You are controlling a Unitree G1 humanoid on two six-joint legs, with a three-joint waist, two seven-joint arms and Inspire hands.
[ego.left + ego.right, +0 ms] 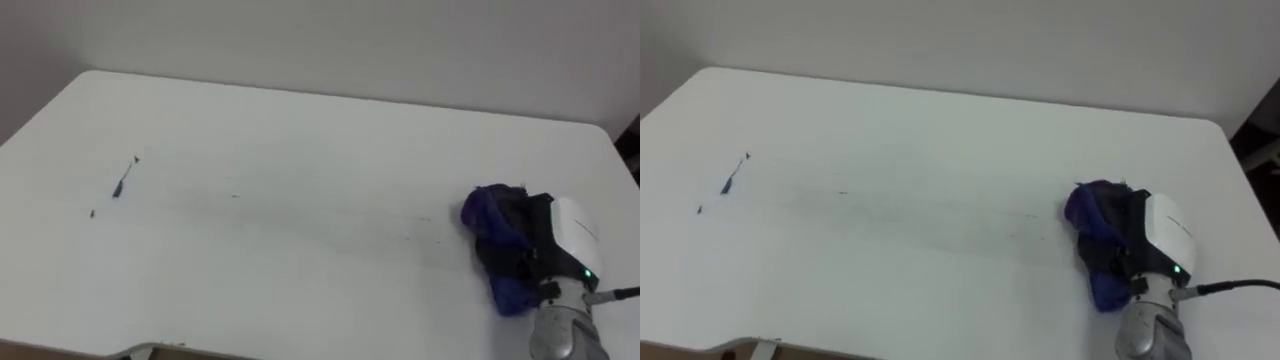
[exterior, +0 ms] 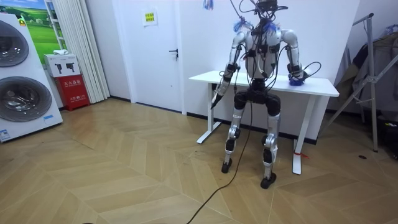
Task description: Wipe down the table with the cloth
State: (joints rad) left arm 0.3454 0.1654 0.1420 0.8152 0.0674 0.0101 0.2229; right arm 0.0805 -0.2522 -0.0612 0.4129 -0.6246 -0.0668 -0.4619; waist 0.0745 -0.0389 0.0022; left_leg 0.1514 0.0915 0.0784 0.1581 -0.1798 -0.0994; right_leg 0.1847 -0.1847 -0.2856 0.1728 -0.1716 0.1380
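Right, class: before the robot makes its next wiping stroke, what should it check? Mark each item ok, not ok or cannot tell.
1. Cloth under the right hand: ok, the hand lies on it near the table's right edge.
2. Cloth touching the table: ok.
3. Table clean: not ok, a dark mark sits at the left and a faint streak crosses the middle.
4. Left hand out of the way: ok, it hangs beside the body.
5. Arm can reach the mark: cannot tell.

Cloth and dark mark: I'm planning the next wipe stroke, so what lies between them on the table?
Bare tabletop with faint grey streaks, seen in the left eye view, between cloth and dark mark.
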